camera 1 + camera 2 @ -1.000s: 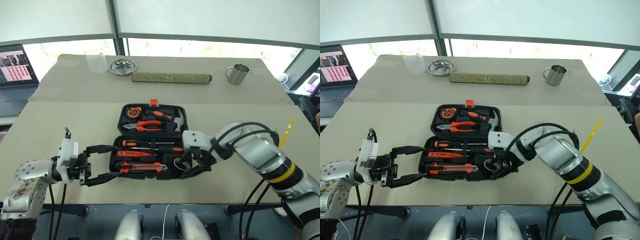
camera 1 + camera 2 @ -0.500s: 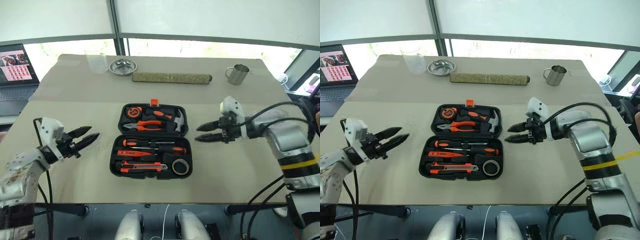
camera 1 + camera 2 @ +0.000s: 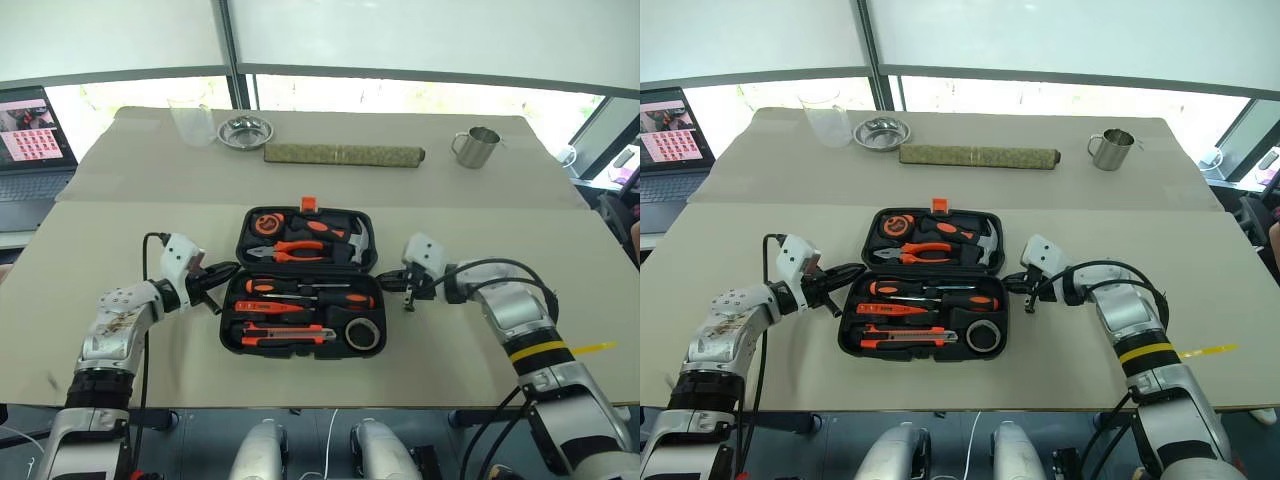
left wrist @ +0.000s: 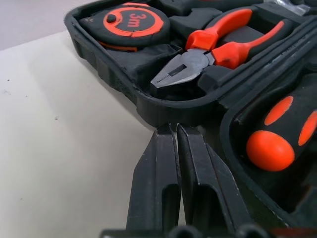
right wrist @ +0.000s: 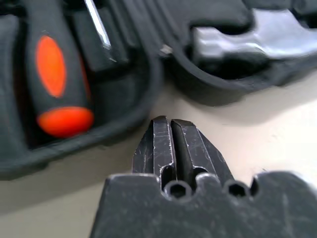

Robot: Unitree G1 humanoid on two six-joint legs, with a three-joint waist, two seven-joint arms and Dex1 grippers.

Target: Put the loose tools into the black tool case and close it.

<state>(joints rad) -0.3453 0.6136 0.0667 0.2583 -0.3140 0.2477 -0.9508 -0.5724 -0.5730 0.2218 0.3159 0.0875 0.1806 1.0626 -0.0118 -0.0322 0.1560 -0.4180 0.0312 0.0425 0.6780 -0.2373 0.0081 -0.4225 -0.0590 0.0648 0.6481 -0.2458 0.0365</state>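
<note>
A broad beige tabletop (image 3: 130, 230) stands before a wall of bright windows. The black moulded plastic tool case (image 3: 303, 283) lies open near its centre, the lid half farther from the robot with a small orange latch (image 3: 308, 204) at its far edge. The lid half holds an orange-and-black tape measure (image 3: 266, 225), orange-handled pliers (image 3: 300, 249) and a steel-headed hammer (image 3: 352, 241). The near half holds slim screwdrivers with orange-and-black handles (image 3: 300, 291), an orange-and-black utility knife (image 3: 282, 332) and a small dark tape roll (image 3: 361, 333), all seated in shaped recesses. The left gripper (image 3: 224, 272) is at the case's left side, at the hinge line between the two halves; in the left wrist view its two black fingers (image 4: 190, 168) are pressed together, holding nothing, their tips just at the case rim below the pliers' nose. The right gripper (image 3: 390, 284) is at the case's right side, also at hinge level; in the right wrist view its fingers (image 5: 184, 147) are likewise pressed together and empty, over bare tabletop just beside the rim. Along the table's far edge stand a clear plastic cup (image 3: 192, 122), a round metal dish (image 3: 245, 132), a long olive-green bar (image 3: 343, 154) and a steel mug (image 3: 476, 146). An open laptop (image 3: 28, 140) sits off the far left.
</note>
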